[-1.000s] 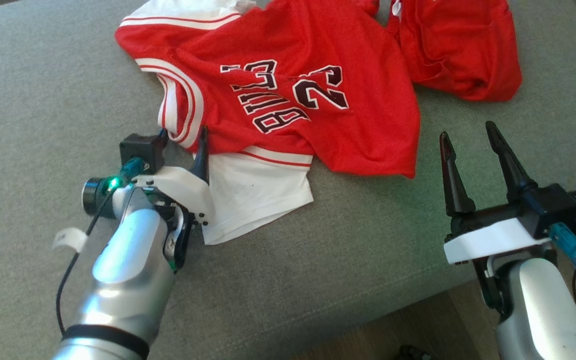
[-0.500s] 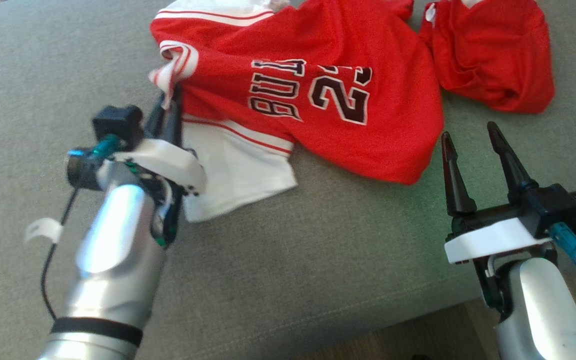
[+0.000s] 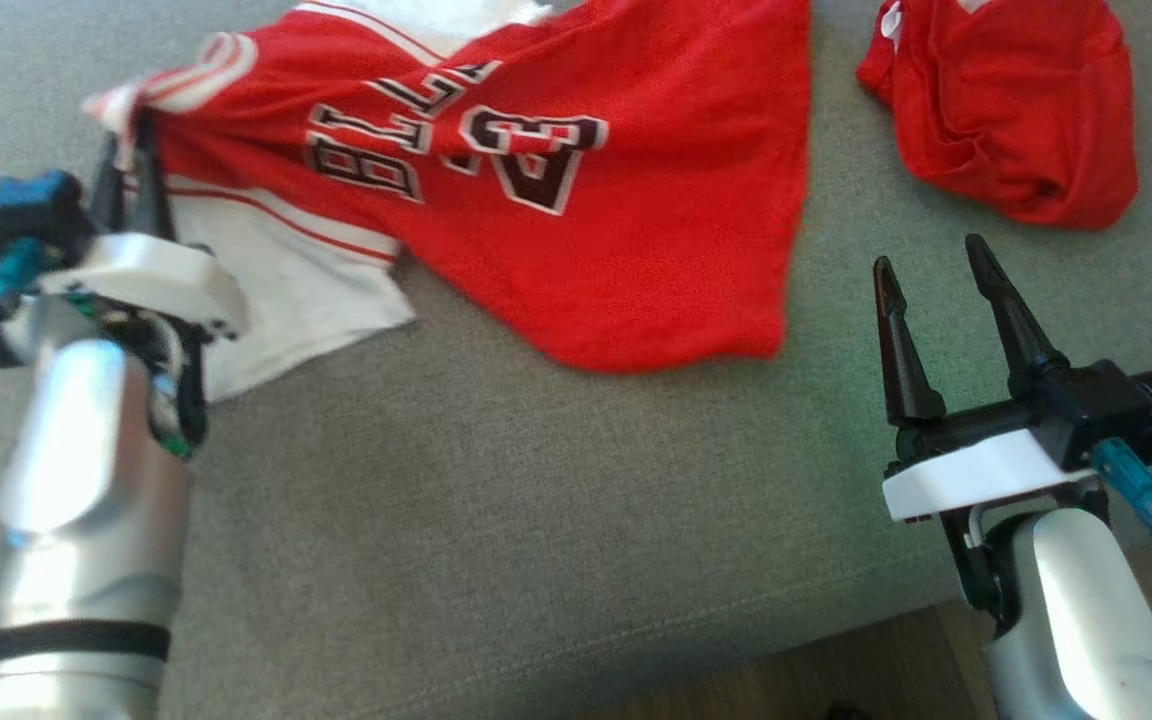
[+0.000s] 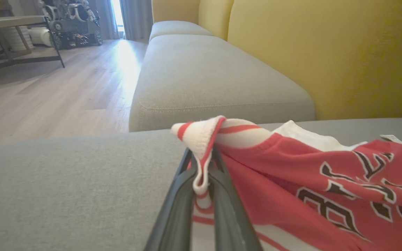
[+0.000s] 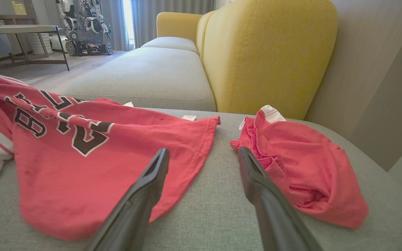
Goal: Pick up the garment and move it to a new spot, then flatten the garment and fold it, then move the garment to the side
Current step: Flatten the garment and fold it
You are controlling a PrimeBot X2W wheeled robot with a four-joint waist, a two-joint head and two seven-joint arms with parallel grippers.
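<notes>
- Head view: the left fingers are pinching the striped edge of the red jersey, which is lying across the sofa cushion, its length running off to the right.
- Left wrist view: the left fingers are clamping that trim, the jersey trailing rightward.
- Right wrist view: the right fingers are standing apart, holding nothing, with the jersey lying just ahead, leftward.

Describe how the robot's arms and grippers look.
Both arms are silver tubes; the left arm wears a black band. The left gripper and right gripper each have two long tapered black fingers on a white plate, beside a black camera with teal plug and cable.
</notes>
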